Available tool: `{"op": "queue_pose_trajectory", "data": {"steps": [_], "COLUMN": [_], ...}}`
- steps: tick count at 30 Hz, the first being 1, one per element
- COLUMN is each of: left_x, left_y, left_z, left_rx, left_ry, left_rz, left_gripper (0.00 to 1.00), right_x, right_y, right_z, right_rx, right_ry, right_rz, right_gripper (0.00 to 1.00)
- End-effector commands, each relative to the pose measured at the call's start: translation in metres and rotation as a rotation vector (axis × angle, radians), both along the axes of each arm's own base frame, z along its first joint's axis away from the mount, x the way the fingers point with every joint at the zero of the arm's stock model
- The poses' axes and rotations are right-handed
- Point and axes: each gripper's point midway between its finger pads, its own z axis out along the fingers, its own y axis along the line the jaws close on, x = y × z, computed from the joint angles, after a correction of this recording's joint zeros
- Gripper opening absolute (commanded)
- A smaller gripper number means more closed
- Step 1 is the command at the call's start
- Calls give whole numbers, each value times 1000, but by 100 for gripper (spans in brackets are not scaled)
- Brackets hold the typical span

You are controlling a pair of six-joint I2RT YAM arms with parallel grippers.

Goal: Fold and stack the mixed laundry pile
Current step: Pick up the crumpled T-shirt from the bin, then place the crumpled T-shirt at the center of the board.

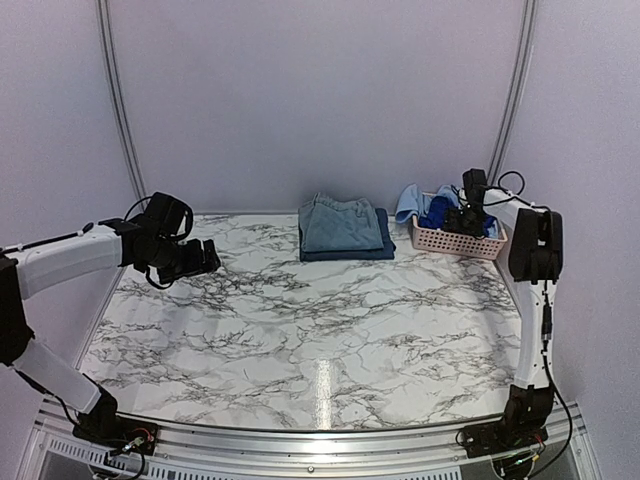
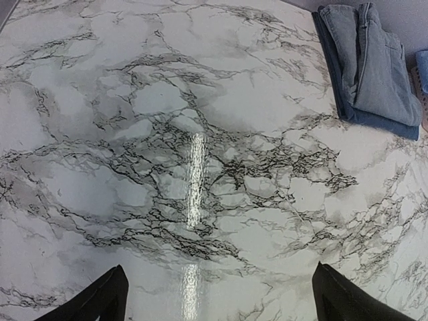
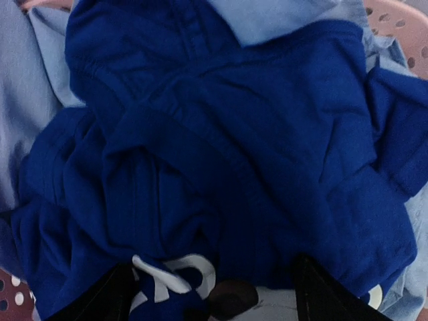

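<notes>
A royal-blue T-shirt [image 3: 221, 147] with white lettering [image 3: 174, 277] lies crumpled in the pink basket [image 1: 458, 241], over a light-blue collared shirt [image 3: 27, 87]. My right gripper [image 3: 214, 294] is open, its fingers spread over the T-shirt and down against the cloth; in the top view it [image 1: 467, 218] hangs over the basket. Folded faded denim [image 1: 340, 224] lies on a folded navy piece [image 1: 383, 243] at the table's back middle, also in the left wrist view [image 2: 374, 67]. My left gripper [image 2: 217, 294] is open and empty above the bare marble, at the table's left [image 1: 200, 258].
The pink lattice basket's rim [image 3: 401, 27] shows around the clothes. The marble table [image 1: 320, 320] ends at a white wall behind the stack and basket. The right arm [image 1: 535, 250] stands along the table's right edge.
</notes>
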Motion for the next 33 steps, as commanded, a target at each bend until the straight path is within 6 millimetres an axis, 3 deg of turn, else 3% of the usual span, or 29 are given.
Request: {"op": "queue_pose_trajectory", "data": {"steps": [1, 5, 6, 10, 16, 17, 22, 25, 28, 33], "left_x": [9, 15, 17, 21, 19, 17, 5, -5, -20, -52], "left_y": [-1, -7, -7, -13, -27, -30, -53, -64, -79, -91], "left_z": [7, 24, 32, 68, 148, 161, 240, 284, 318, 367], "left_rx": [9, -15, -25, -72, -194, -219, -426, -568, -722, -848], "left_ry": [-6, -30, -45, -95, -198, -207, -280, -297, -263, -285], "left_rz": [-8, -19, -18, -27, -71, -81, -149, -173, -213, -276], "left_gripper": [99, 99, 99, 99, 99, 99, 99, 99, 99, 99], "right_x": [18, 24, 24, 20, -4, -7, -38, -63, -101, -163], "right_y": [-8, 1, 3, 11, 20, 20, 37, 60, 115, 193], "right_z": [7, 32, 46, 108, 201, 208, 278, 324, 366, 393], "right_rx": [-67, -24, -12, 24, 47, 48, 119, 156, 205, 294], "right_ry": [-27, -67, -91, -206, -350, -358, -462, -532, -590, -589], "right_rz": [-6, 23, 25, 34, 78, 77, 114, 178, 291, 457], "right_gripper": [59, 8, 0, 0, 0, 0, 0, 0, 0, 0]}}
